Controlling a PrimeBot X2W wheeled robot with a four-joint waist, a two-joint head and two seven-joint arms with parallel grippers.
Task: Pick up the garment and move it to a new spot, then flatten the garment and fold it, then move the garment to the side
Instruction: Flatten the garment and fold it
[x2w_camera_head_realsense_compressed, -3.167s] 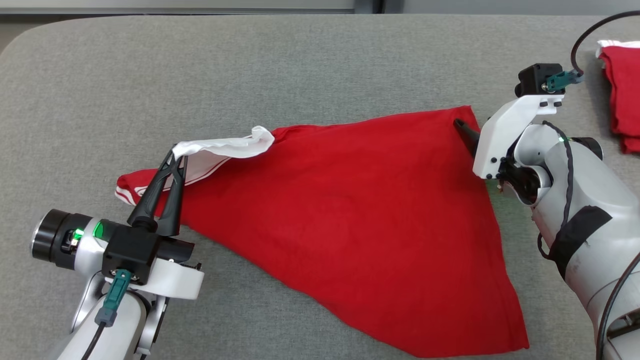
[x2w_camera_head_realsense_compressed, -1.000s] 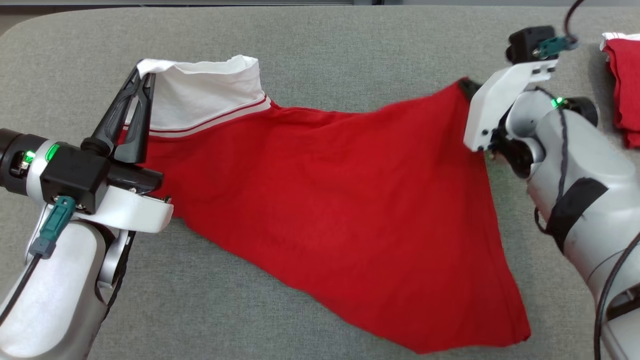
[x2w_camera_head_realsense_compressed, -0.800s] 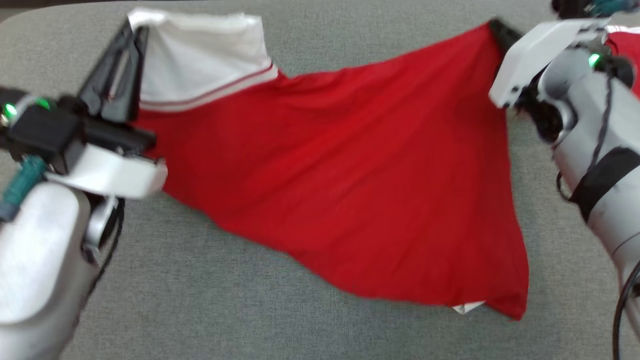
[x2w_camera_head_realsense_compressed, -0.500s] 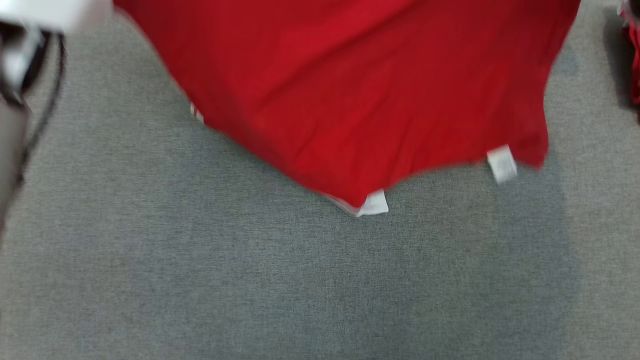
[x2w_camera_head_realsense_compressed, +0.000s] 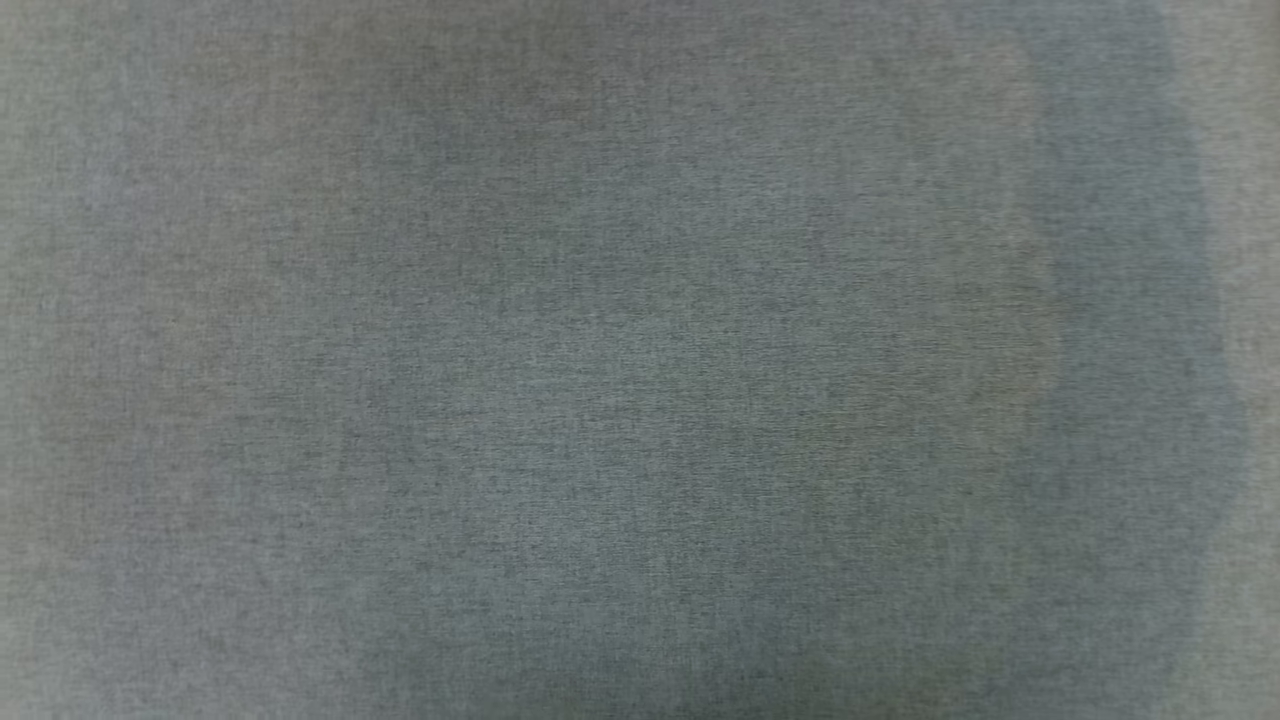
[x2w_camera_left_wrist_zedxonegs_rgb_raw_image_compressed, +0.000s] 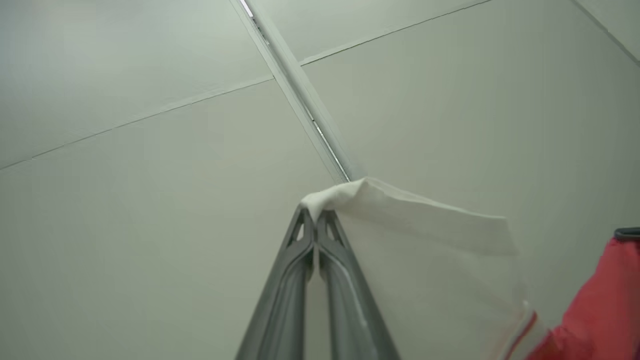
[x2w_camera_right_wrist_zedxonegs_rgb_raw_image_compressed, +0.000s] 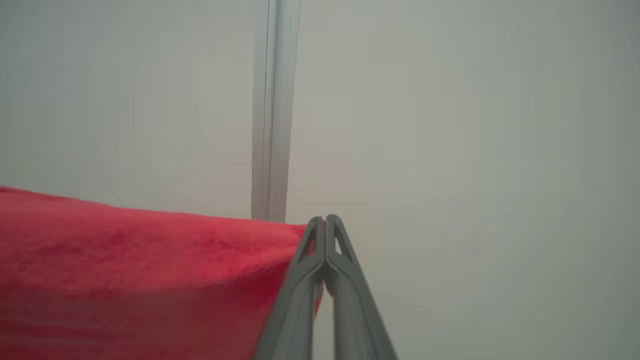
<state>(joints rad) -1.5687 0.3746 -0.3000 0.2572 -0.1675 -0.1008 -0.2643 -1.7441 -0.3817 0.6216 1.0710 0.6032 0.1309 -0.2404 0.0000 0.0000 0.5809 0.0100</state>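
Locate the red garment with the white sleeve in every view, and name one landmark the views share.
Head view: grey fabric table surface, with a darker band at the right.
Left wrist view: red garment with a white sleeve; sleeve pinched at the left claw tips, centre; red body at lower right.
Right wrist view: the garment spans the lower left, its corner pinched in the right claw.
Shared landmark: the pale metal rail beyond each claw.

Slim grey grippers
Left gripper (x2w_camera_left_wrist_zedxonegs_rgb_raw_image_compressed: 316, 219) and right gripper (x2w_camera_right_wrist_zedxonegs_rgb_raw_image_compressed: 326, 218): long tapering fingers (x2w_camera_left_wrist_zedxonegs_rgb_raw_image_compressed: 345, 280), a triangular cut-out just behind each tip.
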